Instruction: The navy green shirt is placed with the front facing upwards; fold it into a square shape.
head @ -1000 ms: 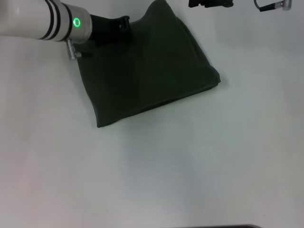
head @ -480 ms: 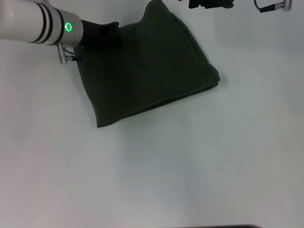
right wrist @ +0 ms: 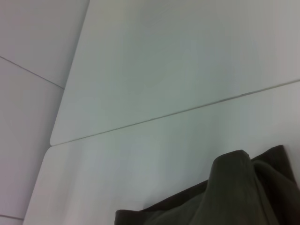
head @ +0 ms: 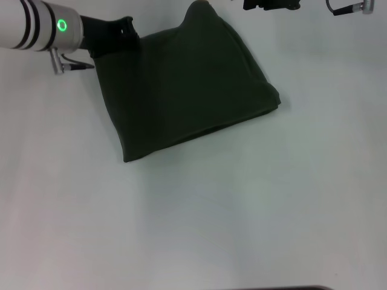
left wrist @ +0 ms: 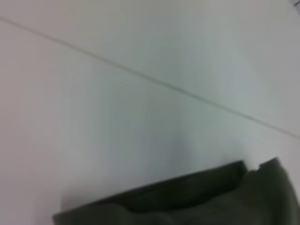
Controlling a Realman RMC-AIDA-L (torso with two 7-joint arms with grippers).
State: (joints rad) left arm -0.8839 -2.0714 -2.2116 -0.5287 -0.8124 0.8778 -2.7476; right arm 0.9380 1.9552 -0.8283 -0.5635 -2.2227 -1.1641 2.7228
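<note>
The navy green shirt (head: 187,84) lies folded into a rough four-sided shape on the white table (head: 242,211), plain dark side up. No lettering shows. My left gripper (head: 125,31) is at the shirt's far left corner, right at the edge of the cloth. Only part of my right gripper (head: 270,5) shows, at the far edge of the head view beyond the shirt. An edge of the shirt (left wrist: 211,201) appears in the left wrist view. The right wrist view catches a bunched corner of the shirt (right wrist: 234,197).
Seams run across the table (right wrist: 164,117) beyond the shirt. White tabletop stretches in front of the shirt and to both sides.
My left arm has drawn back to the left, from over the shirt's far left corner to its edge. The shirt has stayed in place.
</note>
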